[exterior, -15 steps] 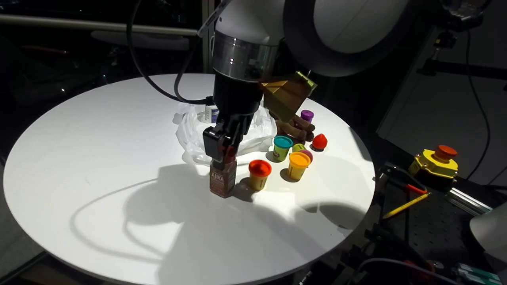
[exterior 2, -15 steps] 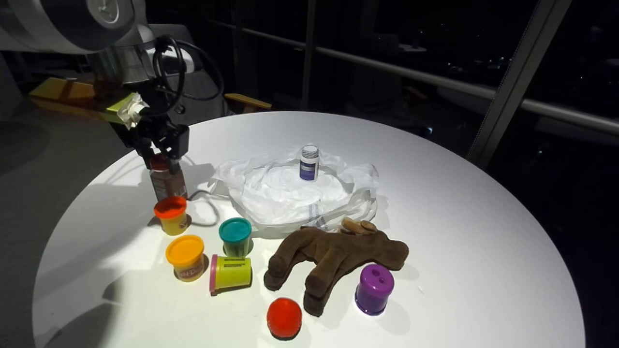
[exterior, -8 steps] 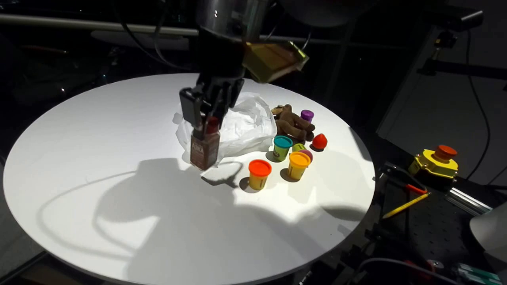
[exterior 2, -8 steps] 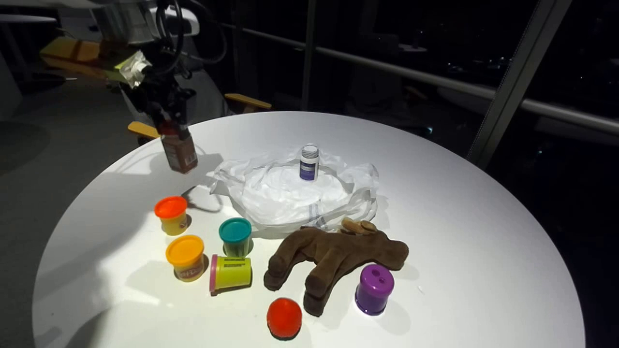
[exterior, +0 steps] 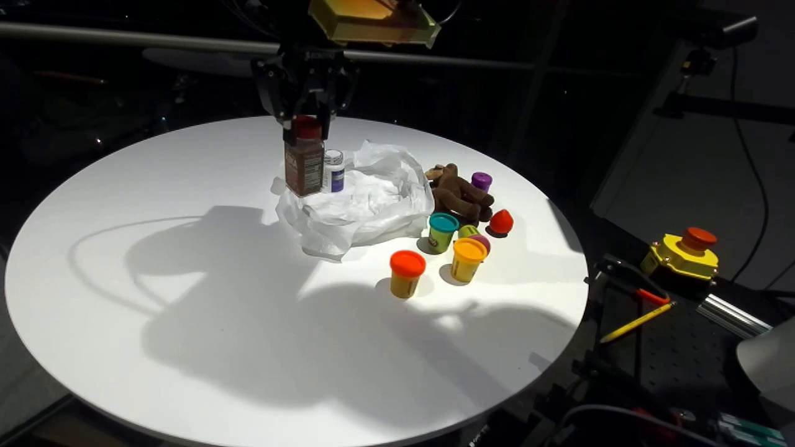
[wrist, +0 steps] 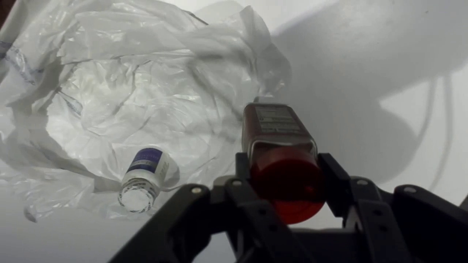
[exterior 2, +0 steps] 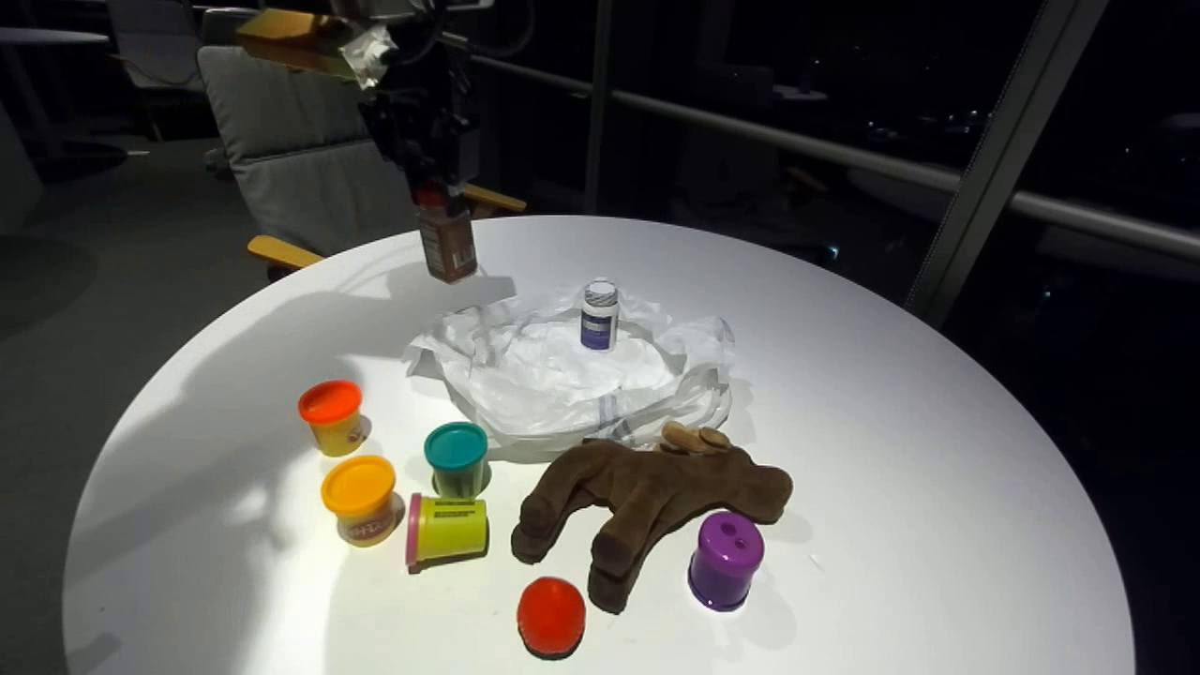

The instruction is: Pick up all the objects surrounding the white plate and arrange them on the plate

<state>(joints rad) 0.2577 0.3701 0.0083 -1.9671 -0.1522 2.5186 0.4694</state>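
Red-capped jar [exterior: 304, 166]: hangs beside the apparently plastic-wrapped plate [exterior 2: 525, 417], clasped near its top in the partly spread gripper [wrist: 287, 168]; likely mid-carry, needs moving inward and lowering beside the white-capped bottle [exterior 2: 600, 321].

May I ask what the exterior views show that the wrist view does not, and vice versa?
In both exterior views only: the red-lidded tub, orange-lidded tub, teal-lidded tub, pink-lidded tub, red piece and purple container.
Wrist view only: the red cap close up, from above.
Shared: the end effector gripping the red-capped jar; the white bottle on the plate.
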